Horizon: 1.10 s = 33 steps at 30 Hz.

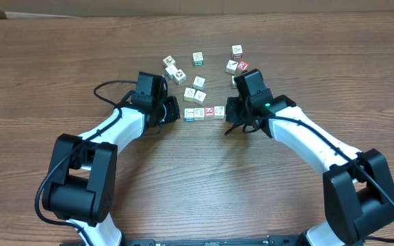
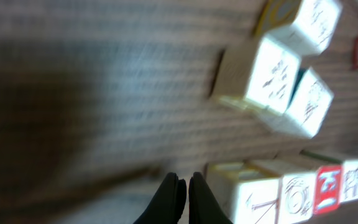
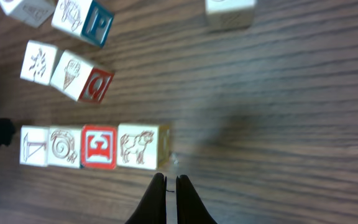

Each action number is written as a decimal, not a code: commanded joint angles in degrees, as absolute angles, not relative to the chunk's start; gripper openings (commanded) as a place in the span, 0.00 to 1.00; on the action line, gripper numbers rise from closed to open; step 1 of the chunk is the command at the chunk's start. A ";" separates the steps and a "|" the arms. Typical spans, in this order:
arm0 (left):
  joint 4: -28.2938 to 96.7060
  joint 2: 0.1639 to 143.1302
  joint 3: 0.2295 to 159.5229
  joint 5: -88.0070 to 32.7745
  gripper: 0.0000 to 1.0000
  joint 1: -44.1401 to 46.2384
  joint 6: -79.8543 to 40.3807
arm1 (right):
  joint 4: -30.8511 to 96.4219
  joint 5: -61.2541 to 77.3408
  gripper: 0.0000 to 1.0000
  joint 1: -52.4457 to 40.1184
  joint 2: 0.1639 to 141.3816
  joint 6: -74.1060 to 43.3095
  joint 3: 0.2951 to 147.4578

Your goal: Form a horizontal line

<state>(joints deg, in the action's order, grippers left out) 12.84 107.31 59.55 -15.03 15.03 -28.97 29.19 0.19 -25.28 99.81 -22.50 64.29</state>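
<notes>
1. Overhead, the brown wooden table fills the view and bears everything else.
2. The left arm and the right arm, both white with black joints, reach in from the near corners and meet toward the middle of the table.
3. The left gripper has its two dark fingers pressed together with nothing between them. Its tips sit just beside the row's left end, and I cannot tell whether they touch it.
4. The right gripper is likewise pinched closed on nothing. Its tips are just beside the corner of the cube at the row's right end, and contact there is unclear.
5. The horizontal line lies between the two grippers: four cream cubes set edge to edge in a straight row. In the right wrist view they show, in order, a blue line figure, a spiral shape, a red-printed face and a four-legged animal.
6. A pair of loose cubes sits just beyond the row, side by side and slightly tilted.
7. More scattered cubes lie farther back on the left, with one alone in the middle and several on the right.
</notes>
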 commanded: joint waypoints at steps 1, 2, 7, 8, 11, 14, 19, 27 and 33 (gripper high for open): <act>15.33 107.77 60.23 -16.67 0.04 15.40 -28.10 | 29.34 1.67 0.04 -27.62 99.98 -22.31 63.92; 16.16 107.18 60.23 -16.53 0.04 15.40 -27.18 | 29.32 1.65 0.04 -28.45 99.98 -22.28 63.90; 18.06 102.91 60.23 -16.25 0.04 15.66 -23.53 | 28.88 1.65 0.04 -31.33 99.98 -22.98 63.90; 18.28 102.30 60.23 -15.88 0.04 15.94 -22.98 | 28.77 1.63 0.04 -31.83 99.98 -23.68 63.90; 19.73 101.71 60.20 -15.31 0.04 17.58 -21.96 | 28.18 1.65 0.04 -32.91 100.12 -24.25 63.90; 21.58 101.82 60.16 -12.84 0.04 20.18 -21.76 | 27.64 1.67 0.04 -33.71 100.90 -25.34 63.90; 22.50 101.78 60.16 -10.52 0.04 21.30 -21.78 | 26.44 3.55 0.04 -34.48 103.00 -25.58 63.90; 22.52 101.78 60.16 -13.61 0.04 20.14 -21.34 | 25.61 2.22 0.04 -34.00 102.98 -27.05 63.92; 23.09 101.78 60.16 -13.58 0.04 21.56 -21.17 | 26.11 2.26 0.04 -31.05 100.36 -27.03 63.92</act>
<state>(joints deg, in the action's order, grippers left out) 22.83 102.85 59.61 -12.49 20.64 -23.29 26.20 2.94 -32.95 103.07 -26.39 64.25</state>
